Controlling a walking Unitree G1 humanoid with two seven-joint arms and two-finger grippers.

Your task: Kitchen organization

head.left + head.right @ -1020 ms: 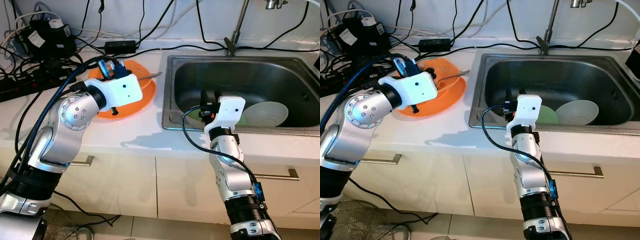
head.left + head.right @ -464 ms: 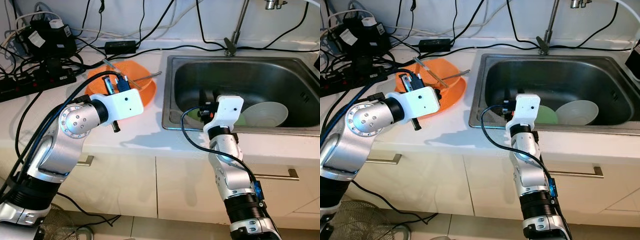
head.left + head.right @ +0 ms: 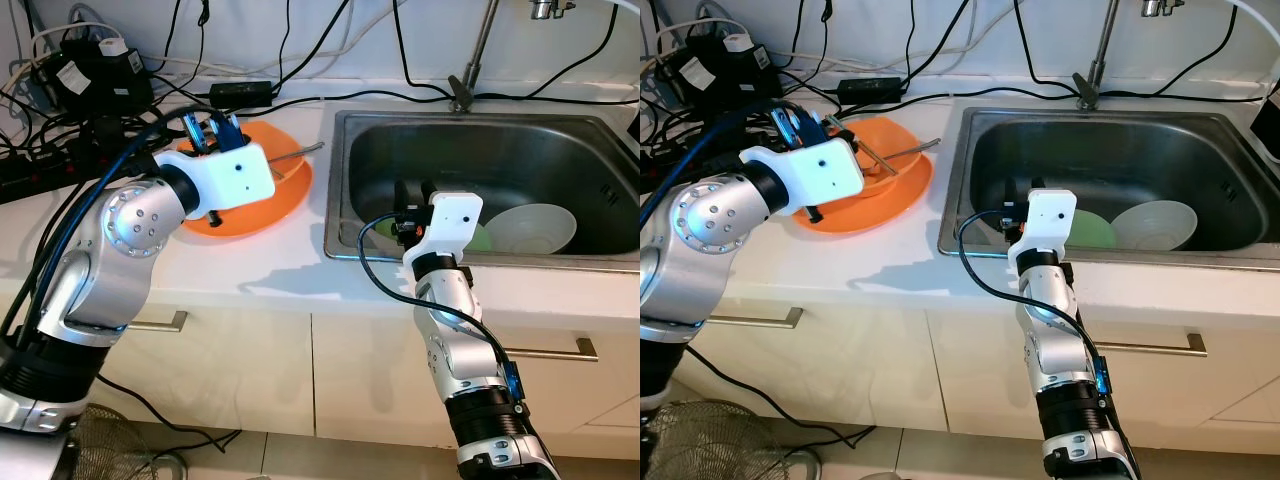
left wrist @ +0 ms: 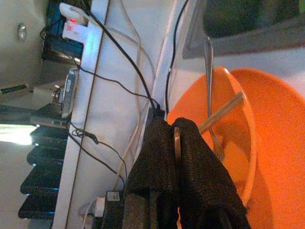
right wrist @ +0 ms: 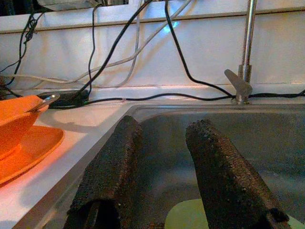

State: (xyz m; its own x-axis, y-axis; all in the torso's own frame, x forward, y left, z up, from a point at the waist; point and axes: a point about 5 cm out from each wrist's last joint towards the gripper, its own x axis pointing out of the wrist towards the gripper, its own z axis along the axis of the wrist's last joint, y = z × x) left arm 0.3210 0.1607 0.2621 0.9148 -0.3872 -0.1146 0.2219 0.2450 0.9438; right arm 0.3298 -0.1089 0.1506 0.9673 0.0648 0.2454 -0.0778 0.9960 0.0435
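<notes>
Since half a second ago the left gripper point(image 4: 175, 143) has been carried back over the orange bowl point(image 3: 262, 196) near the sink's left edge, its fingers point(image 4: 155, 157) pressed together. No readable writing is seen. One orange bowl is counted on one orange plate point(image 5: 28, 150), holding one fork point(image 4: 209, 90) and one wooden stick point(image 4: 222, 112). In the sink point(image 3: 600, 262), one white bowl point(image 3: 535, 227) and one green dish point(image 3: 1090, 230) are seen by the front edge. The right gripper point(image 5: 164, 176) is held unmoved over the sink's front left corner, fingers point(image 5: 221, 176) parted and gripping nothing.
</notes>
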